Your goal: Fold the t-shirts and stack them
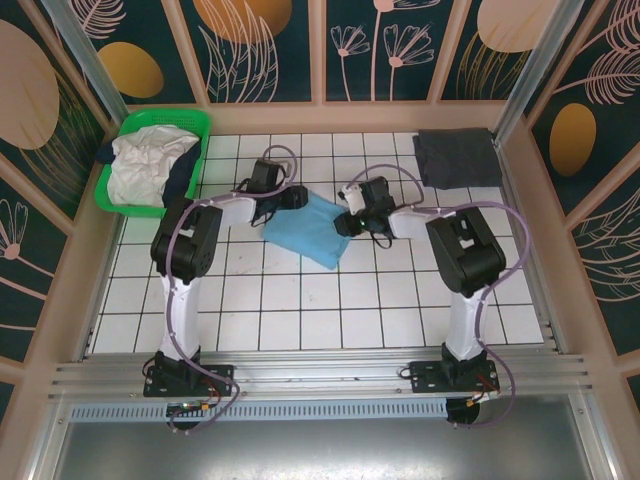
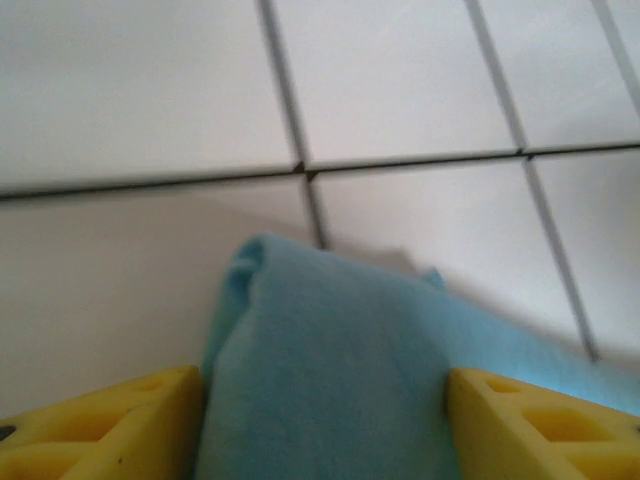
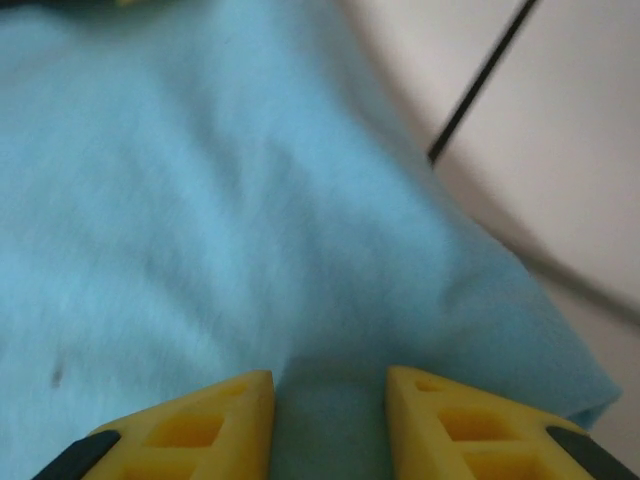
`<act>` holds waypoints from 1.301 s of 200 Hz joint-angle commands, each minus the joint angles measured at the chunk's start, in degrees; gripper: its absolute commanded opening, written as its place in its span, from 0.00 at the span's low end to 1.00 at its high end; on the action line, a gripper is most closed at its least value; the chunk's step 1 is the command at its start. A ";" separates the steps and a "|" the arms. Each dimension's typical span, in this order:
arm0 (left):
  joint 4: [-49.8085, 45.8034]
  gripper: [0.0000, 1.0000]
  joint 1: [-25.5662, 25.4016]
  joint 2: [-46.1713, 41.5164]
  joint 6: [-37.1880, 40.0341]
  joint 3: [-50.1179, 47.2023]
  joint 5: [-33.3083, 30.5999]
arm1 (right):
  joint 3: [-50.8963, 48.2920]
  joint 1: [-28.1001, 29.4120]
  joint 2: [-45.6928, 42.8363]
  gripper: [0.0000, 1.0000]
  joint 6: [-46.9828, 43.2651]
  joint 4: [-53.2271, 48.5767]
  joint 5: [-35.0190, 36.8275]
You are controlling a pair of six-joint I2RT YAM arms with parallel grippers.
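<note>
The white tiled surface (image 1: 300,300) carries a green basket (image 1: 170,120) at its far left corner, in which white and navy t-shirts (image 1: 140,165) are heaped. A light blue t-shirt (image 1: 312,228) is laid mid-surface, and a dark grey t-shirt (image 1: 455,157) is folded at the far right. The blue cloth is straddled by the left pincer (image 2: 325,400) and right pincer (image 3: 330,400), jaws apart; whether it is gripped cannot be told.
</note>
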 commanded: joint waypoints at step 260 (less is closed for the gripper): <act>18.13 0.52 -2.74 -13.38 -13.49 -22.66 1.84 | -27.98 1.78 -26.70 0.55 27.91 2.62 -1.04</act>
